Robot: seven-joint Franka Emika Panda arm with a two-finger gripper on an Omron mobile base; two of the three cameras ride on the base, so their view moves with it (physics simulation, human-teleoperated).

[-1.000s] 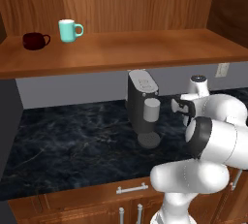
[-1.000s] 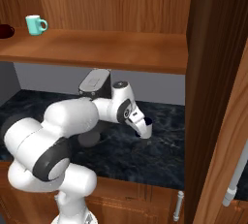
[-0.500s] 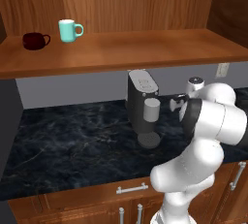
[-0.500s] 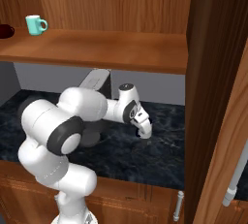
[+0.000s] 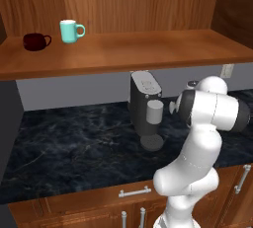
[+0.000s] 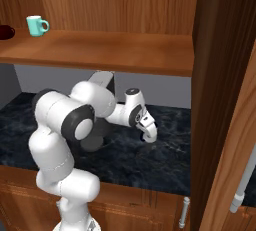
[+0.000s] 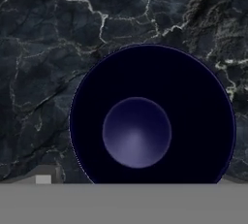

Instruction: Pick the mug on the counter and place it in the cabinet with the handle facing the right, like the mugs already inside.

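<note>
While the white arm bends across the lower right of the left base view, the wide black marble-look counter [image 5: 74,148] carries a dark grey coffee machine [image 5: 146,108] just left of the arm's elbow; up on the warm-brown wooden cabinet shelf [image 5: 148,49] sit a teal mug with white inside [image 5: 70,30] and a squat dark maroon cup [image 5: 34,41], side by side but apart, both loop handles pointing right. Right base view: arm reaches right and forward, two-finger gripper [image 6: 148,134] pointing down close over the counter right of the coffee machine; teal mug far left on the shelf, maroon cup cut by the left edge. Hand view: looking straight down into the grey mug's dark navy inside [image 7: 145,126], upright on the marble, round rim intact, handle not visible. Fingers spread fully wide, holding nothing; whether they straddle the rim I can't tell.
</note>
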